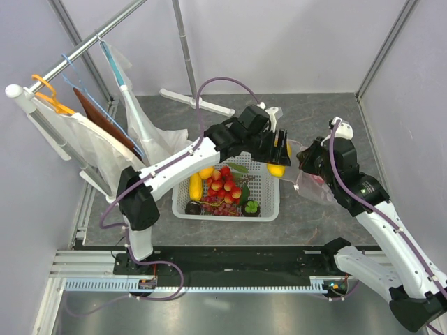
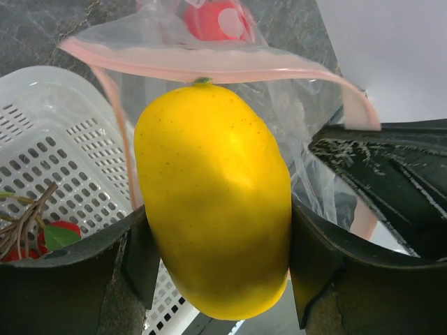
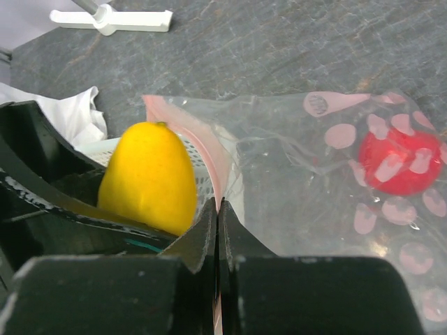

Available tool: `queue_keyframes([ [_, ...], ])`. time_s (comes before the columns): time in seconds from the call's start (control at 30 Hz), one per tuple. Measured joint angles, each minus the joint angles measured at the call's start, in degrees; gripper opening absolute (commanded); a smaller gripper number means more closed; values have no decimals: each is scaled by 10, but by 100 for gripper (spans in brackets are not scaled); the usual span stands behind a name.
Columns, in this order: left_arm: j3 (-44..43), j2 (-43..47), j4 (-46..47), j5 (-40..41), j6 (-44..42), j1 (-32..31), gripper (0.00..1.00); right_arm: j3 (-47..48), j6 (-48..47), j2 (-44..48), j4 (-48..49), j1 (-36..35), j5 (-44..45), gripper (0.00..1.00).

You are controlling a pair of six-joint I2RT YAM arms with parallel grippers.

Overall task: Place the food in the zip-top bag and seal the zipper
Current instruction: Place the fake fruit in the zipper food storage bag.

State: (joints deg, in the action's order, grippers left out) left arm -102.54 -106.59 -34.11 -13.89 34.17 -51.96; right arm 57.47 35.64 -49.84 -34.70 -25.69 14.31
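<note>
Nearest the tabletop's near edge, the basket (image 1: 267,199) held a second mango (image 1: 195,186), grapes (image 1: 222,208) and mangosteens (image 1: 251,207), all waiting. Beyond it, the left gripper (image 1: 281,159), jaws wide, clamped a yellow mango (image 2: 213,202) at the zip-top bag (image 3: 293,181) mouth. The right gripper (image 3: 218,223) pinched the zipper (image 2: 209,66) tight. One pomegranate (image 3: 398,160) lay inside, with most loading and the sealing left.

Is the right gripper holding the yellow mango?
No, the right gripper is shut on the zip-top bag's zipper; the left gripper grips the mango.
</note>
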Motion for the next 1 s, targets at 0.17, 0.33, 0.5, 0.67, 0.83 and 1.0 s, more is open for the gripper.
queue_keyframes([
  [0.17, -33, -19, -5, 3, -7, -5, 75, 0, 2, 0, 9, 1, -22, 0],
  [0.33, -38, -26, -10, 4, -15, -4, 98, 0, 1, 0, 11, 1, -35, 0],
  [0.5, -40, -26, -19, 4, -17, -4, 100, 0, 2, 1, 13, 1, -35, 0],
  [0.67, -57, -24, -19, 3, -33, 2, 100, 0, -5, 1, 12, 1, -18, 0],
  [0.83, -57, 15, -18, -10, -67, 25, 100, 1, -16, 5, 6, 1, 3, 0],
  [1.0, -21, 127, -9, -89, -122, 131, 100, 3, -29, 22, -3, 1, 19, 0],
])
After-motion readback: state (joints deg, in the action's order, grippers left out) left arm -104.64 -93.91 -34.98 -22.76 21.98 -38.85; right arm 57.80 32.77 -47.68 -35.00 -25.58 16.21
